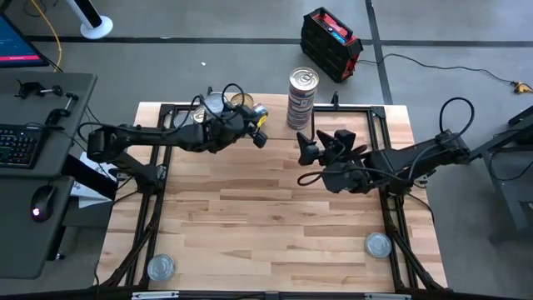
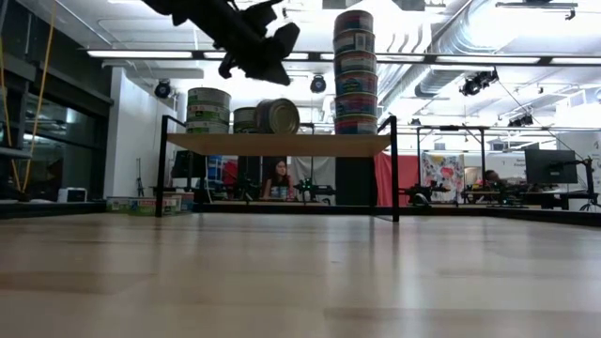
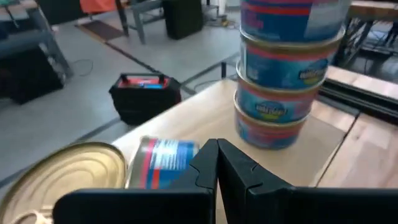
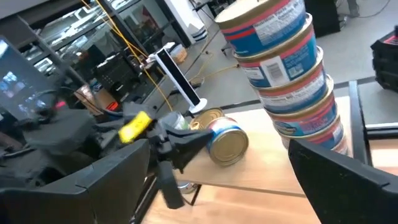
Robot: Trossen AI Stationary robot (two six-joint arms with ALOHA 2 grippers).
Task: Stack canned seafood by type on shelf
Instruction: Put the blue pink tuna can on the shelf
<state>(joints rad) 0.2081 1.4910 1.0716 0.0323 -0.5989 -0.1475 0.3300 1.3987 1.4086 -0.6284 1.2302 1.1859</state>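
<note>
- My left fingers (image 1: 260,137) are pinched fully together and hold nothing; they hover above the shelf (image 1: 275,129), over its left half at the bench's (image 1: 266,225) far edge.
- Just beyond my left fingers a tipped tin (image 3: 163,163) lies on its side on the shelf board, its round axis level with the board rather than upright, gold lid facing out. This is the relation the next move turns on, I judge: the tin is right in front of my left fingers, and my left arm is much the nearer one.
- Behind it, near the shelf's far left corner, a short stack of tins (image 2: 208,110) stands with another can (image 2: 246,119) beside it.
- Toward the shelf's right end stands the tall stack (image 1: 302,98), several blue-and-red labelled tins one on another, upright and well clear of the tipped tin.
- My right fingers (image 1: 321,143) are spread wide and empty, held near the front edge of the shelf, just in front of the tall stack.
- Two loose tins wait flat on the bench: one at the near left corner (image 1: 161,267), one at the near right corner (image 1: 377,244), well apart from both arms.
</note>
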